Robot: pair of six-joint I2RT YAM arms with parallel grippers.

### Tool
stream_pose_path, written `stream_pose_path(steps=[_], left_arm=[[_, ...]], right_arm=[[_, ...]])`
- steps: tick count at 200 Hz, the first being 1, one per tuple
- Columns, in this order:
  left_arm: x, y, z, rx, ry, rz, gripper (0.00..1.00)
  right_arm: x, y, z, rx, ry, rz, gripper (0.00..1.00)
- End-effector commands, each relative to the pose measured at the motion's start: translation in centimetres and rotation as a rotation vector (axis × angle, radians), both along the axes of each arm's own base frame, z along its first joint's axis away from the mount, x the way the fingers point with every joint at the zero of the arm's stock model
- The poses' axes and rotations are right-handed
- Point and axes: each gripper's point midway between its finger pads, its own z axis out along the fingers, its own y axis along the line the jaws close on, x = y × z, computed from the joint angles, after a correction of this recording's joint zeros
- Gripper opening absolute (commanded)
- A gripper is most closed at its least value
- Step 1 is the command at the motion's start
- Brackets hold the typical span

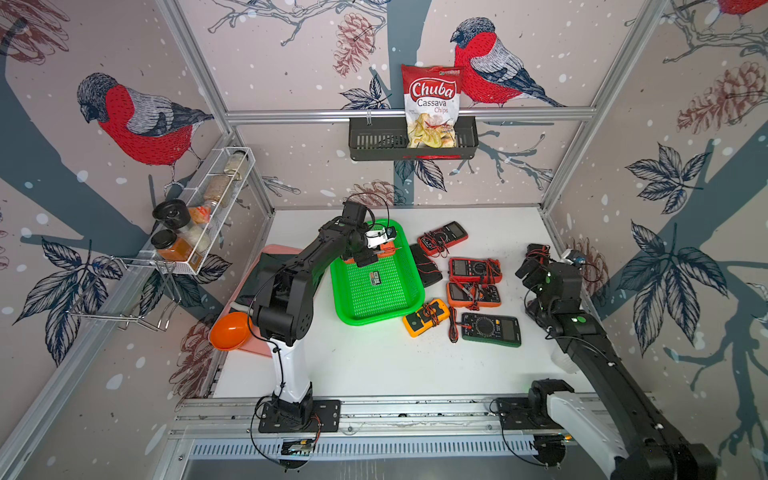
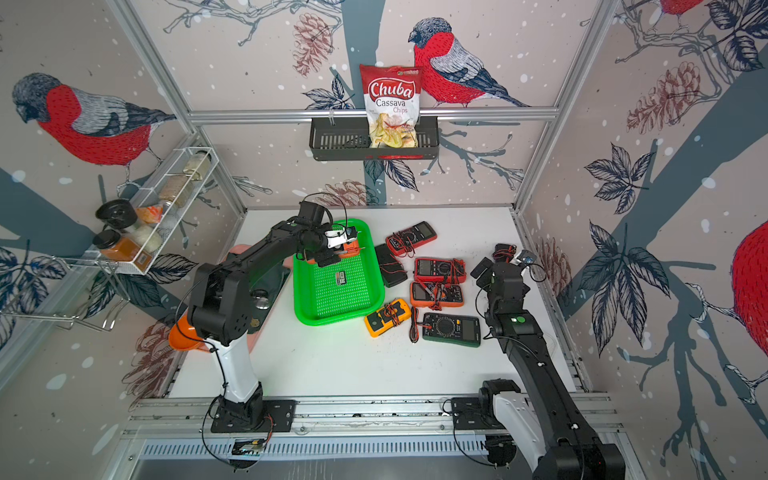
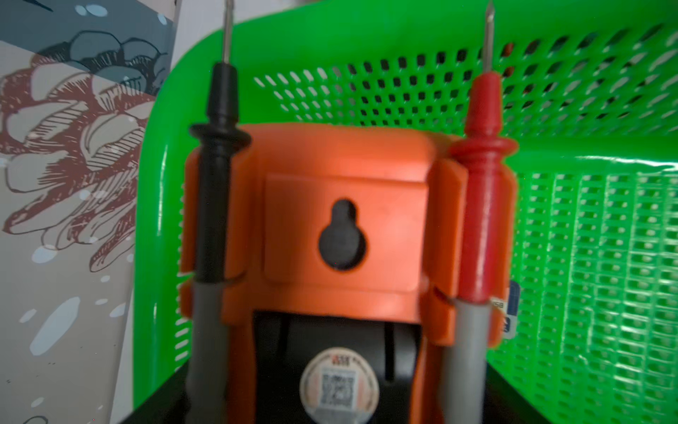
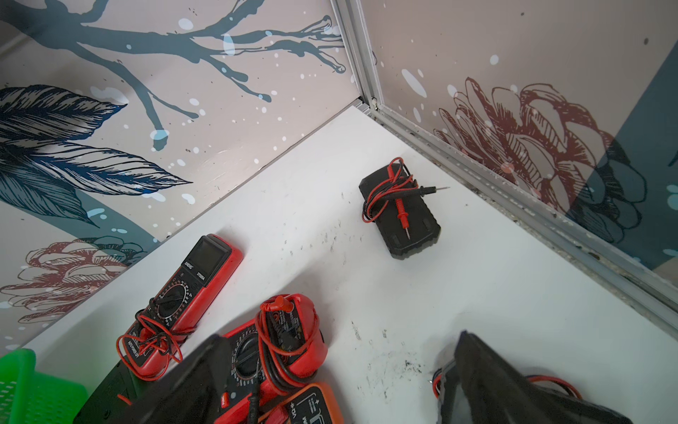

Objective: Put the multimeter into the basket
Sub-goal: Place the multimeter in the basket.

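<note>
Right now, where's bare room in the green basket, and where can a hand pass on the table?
Basket floor is bare from the sticker to the near rim; the orange multimeter is at the far end. The table is free between basket and arm bases. Crowded: the loose meters bunched along the basket's right side.

Orange multimeter (image 3: 293, 220), back side up, probes (image 3: 480, 183) along its edges, at far end of green mesh basket (image 1: 365, 303)
</note>
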Motion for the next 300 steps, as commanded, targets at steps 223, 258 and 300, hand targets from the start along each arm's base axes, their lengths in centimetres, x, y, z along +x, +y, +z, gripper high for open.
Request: stream_pose_path(steps=[223,258,300], left_arm=[[5.0,2.1,-5.8,0.236,0.089,0.204,0.91],[5.5,2.1,-4.3,0.248,0.04,0.226,0.97],[4.7,1.5,-0.4,0.171,-0.015,0.224,0.98]], right_arm=[[0.3,0.4,0.2,0.003,0.006,-0.001,1.0],[0.3,0.5,0.2,0.001,0.01,0.005,1.0],[0.5,0.8,-0.1,0.002,0.018,0.017,1.0]])
